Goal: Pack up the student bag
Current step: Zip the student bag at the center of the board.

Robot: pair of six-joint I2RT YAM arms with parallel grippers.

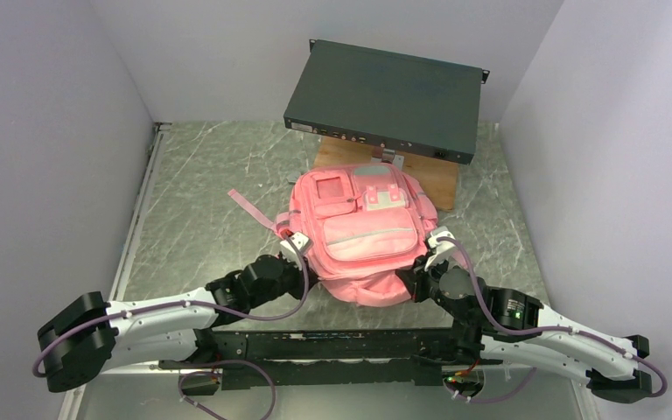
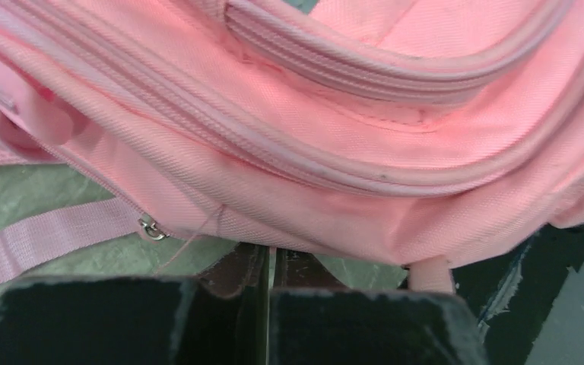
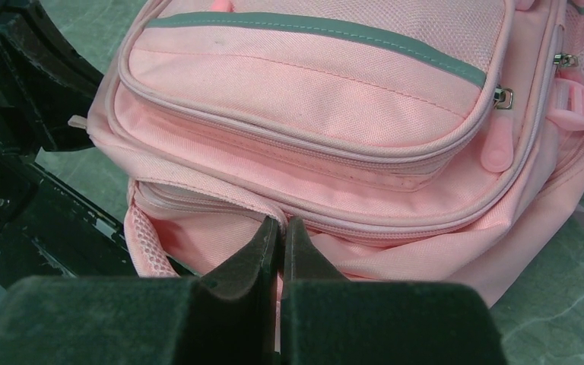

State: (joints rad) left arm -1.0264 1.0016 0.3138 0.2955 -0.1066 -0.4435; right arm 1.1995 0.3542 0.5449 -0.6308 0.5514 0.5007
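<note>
**Claw status: left claw (image 2: pixel 268 268) and right claw (image 3: pixel 280 232) both closed at the student bag (image 1: pixel 359 232)**

Left claw: the fingers are together, with the tips tucked just under the bag's lower hem. It cannot be told whether any fabric is caught between them.

Right claw: the fingers are pressed together at the zip seam near the bag's corner. A thin sliver of pink shows between them, so the claw is clamped on the bag.

Location: the bag lies front-up near the middle of the green marbled counter (image 1: pixel 201 201). Its near end is between the two claws. Its far end reaches a wooden board (image 1: pixel 433 179) that carries a dark flat equipment case (image 1: pixel 385 101).

Condition and appearance:
- The fabric is soft pink weave with lighter pink piping and pale zips.
- A large front pocket (image 3: pixel 312 84) is crossed by a grey-green band.
- Smaller pockets sit above the front pocket in the top view.
- A metal slider with a pink pull tab (image 3: pixel 494 152) hangs at the corner of the front pocket.
- A mesh side pocket (image 3: pixel 148 243) shows beside the right claw.
- One long strap (image 1: pixel 249 208) trails across the counter on the left side.
- The near end bulges and sags.
</note>
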